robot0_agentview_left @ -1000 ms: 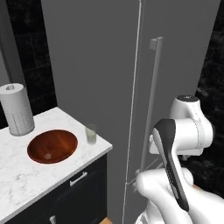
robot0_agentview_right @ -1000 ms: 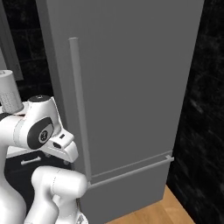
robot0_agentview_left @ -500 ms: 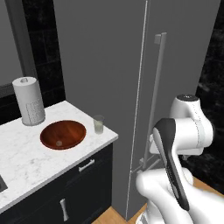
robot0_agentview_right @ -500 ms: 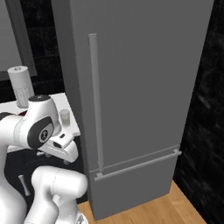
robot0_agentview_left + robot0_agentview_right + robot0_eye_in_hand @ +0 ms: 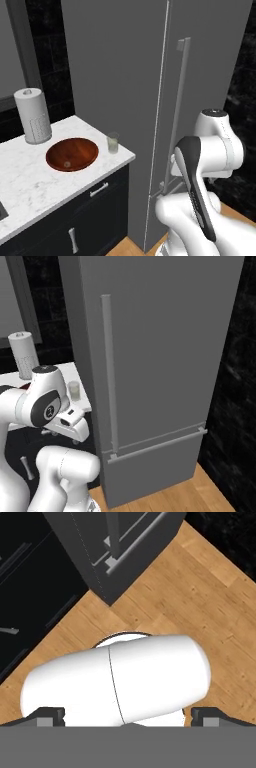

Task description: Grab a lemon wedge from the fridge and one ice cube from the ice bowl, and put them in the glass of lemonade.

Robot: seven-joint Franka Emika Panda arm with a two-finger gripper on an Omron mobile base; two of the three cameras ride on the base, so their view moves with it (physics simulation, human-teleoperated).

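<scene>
The tall grey fridge point(image 5: 120, 90) point(image 5: 165, 356) stands shut, its long bar handle point(image 5: 182, 100) point(image 5: 109, 376) upright, so the lemon wedge is hidden. On the white marble counter point(image 5: 30, 185) sits the reddish-brown ice bowl point(image 5: 72, 154) with a tiny pale speck, probably the ice cube point(image 5: 66, 164), inside. The glass of lemonade point(image 5: 113, 143) point(image 5: 74, 391) stands at the counter's corner by the fridge. My arm is folded over the base. My gripper point(image 5: 127, 717) is open, pointing down at the floor, with nothing between its widely spread fingertips point(image 5: 50, 714).
A white paper-towel roll point(image 5: 33, 116) point(image 5: 24, 353) stands at the counter's back. Dark cabinets point(image 5: 95, 210) with bar handles sit below the counter. The fridge's lower drawer has a horizontal handle point(image 5: 160, 443). Wooden floor point(image 5: 200, 597) lies in front, black wall to the right.
The whole picture has shifted as the base drove: counter and fridge slid rightward in both base views. The arm keeps its folded pose and the gripper stays open.
</scene>
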